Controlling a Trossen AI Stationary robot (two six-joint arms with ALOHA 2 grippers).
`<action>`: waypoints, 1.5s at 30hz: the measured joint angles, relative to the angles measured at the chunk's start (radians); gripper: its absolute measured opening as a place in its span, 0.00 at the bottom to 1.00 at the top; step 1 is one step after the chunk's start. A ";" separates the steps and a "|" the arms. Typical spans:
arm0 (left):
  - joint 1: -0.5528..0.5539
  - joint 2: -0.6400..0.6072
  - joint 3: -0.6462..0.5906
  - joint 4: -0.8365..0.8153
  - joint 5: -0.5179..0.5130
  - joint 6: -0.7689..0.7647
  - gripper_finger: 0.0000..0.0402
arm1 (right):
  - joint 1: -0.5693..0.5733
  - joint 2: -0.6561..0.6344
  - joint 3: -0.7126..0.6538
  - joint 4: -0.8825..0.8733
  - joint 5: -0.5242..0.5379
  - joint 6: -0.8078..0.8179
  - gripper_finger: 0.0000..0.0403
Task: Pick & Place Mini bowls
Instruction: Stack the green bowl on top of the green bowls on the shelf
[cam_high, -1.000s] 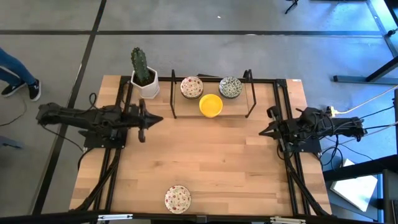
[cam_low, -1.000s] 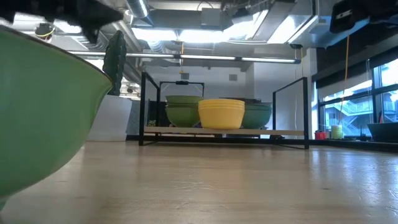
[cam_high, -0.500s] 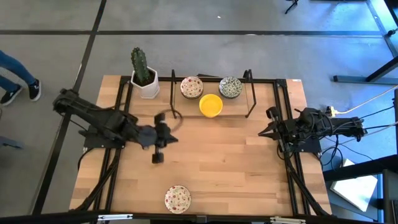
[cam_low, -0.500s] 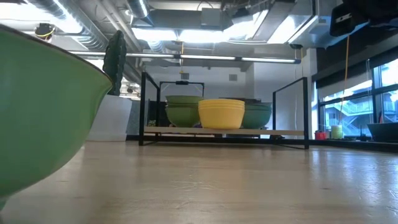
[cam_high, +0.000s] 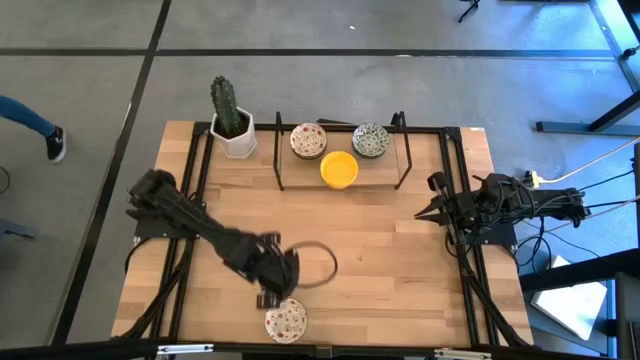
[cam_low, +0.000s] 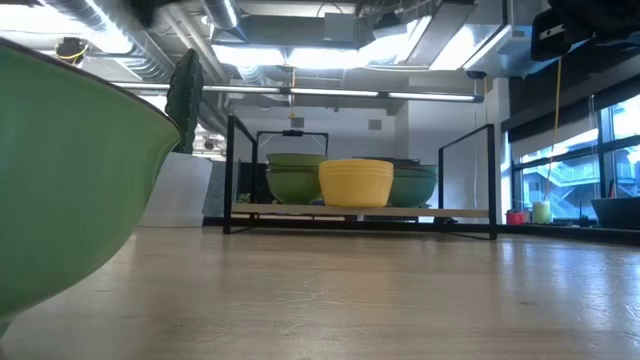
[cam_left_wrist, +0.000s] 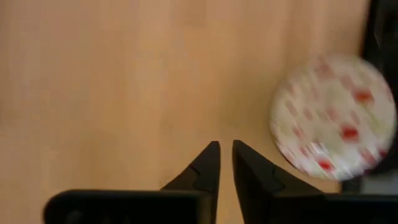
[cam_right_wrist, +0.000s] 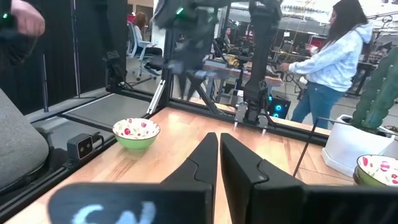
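- Left gripper (cam_high: 268, 297), seen from above, hangs just beside the lone speckled bowl (cam_high: 286, 320) at the table's near edge; we judge this the reach.
- Its wrist view shows fingers barely parted, bowl (cam_left_wrist: 332, 116) off-centre: we must open wider and centre.
- Right gripper (cam_right_wrist: 219, 144) waits, closed.

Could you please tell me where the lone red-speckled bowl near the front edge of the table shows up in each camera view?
High view: speckled bowl at the table's front edge, just below the left gripper.
Low view: its green outside fills the left side.
Left wrist view: blurred, at right.
Right wrist view: left of centre.
Shared landmark: the cactus, also seen in the low and right wrist views.
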 joint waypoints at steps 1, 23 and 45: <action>-0.010 0.027 0.000 0.003 0.048 0.004 0.11 | 0.000 0.000 0.000 0.000 0.000 0.000 0.05; -0.022 0.198 0.000 0.128 0.174 0.008 0.57 | 0.000 0.000 0.000 -0.024 0.000 0.011 0.05; -0.023 0.299 0.000 0.151 0.182 0.081 0.57 | 0.000 0.000 0.000 -0.024 0.000 0.014 0.05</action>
